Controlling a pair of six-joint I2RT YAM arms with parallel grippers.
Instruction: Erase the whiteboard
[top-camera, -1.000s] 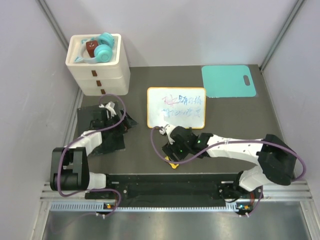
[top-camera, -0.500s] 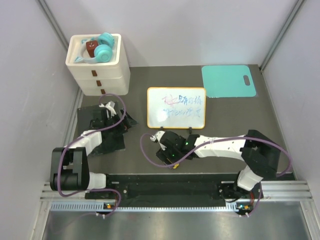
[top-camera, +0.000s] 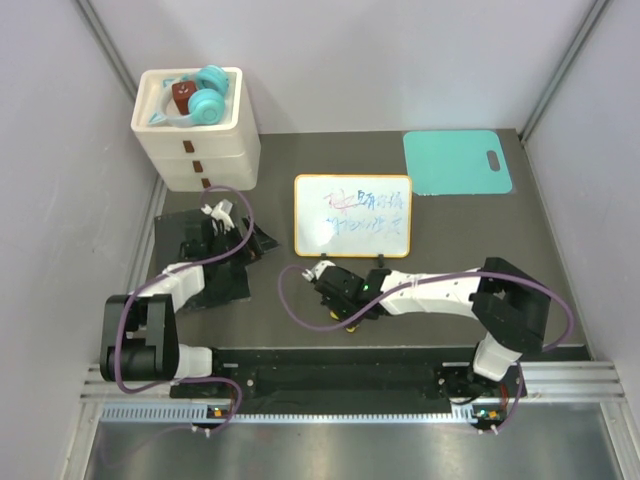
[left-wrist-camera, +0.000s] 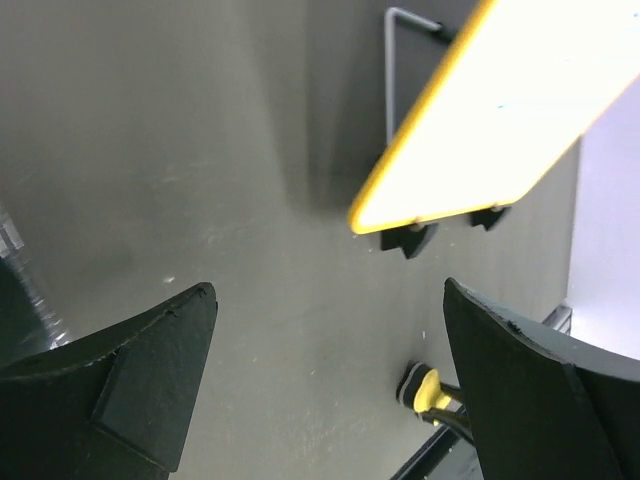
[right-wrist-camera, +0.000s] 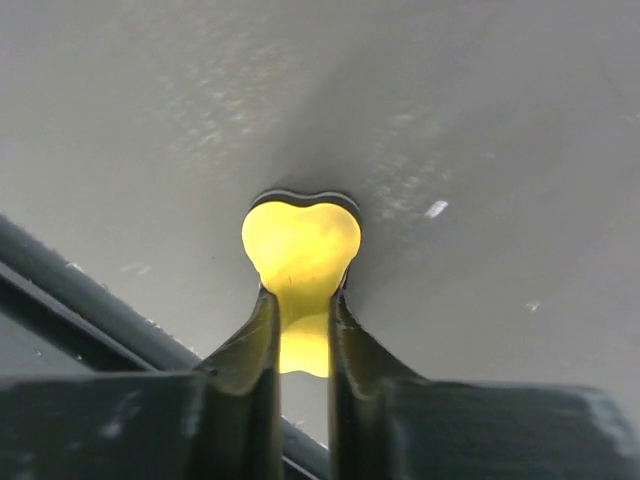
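Yellow against grey, closest to the arms: pinching a heart-shaped eraser (right-wrist-camera: 300, 245) by its narrow middle with the right gripper (right-wrist-camera: 300, 300), down on the table (top-camera: 480, 240) beside the front rail. Narrowing onto it from wide apart a second earlier, and reaching further down than before to get there. Most likely securing the wiping tool and getting ready to lift it; not yet wiping anything.

Hanging idle to the left, over a black pad (top-camera: 170, 240), with the left gripper (left-wrist-camera: 325, 300) spread wide and gripping nothing, sitting much as it was a second ago.

Resting just beyond the right gripper, mid-table and apart from it: the whiteboard (top-camera: 352, 215), orange-framed, on small black feet, carrying red and blue scribbles, staying unmoved and unwiped.

Waiting further back: a teal mat (top-camera: 455, 160) at the far right, white drawers (top-camera: 200, 150) at the far left.
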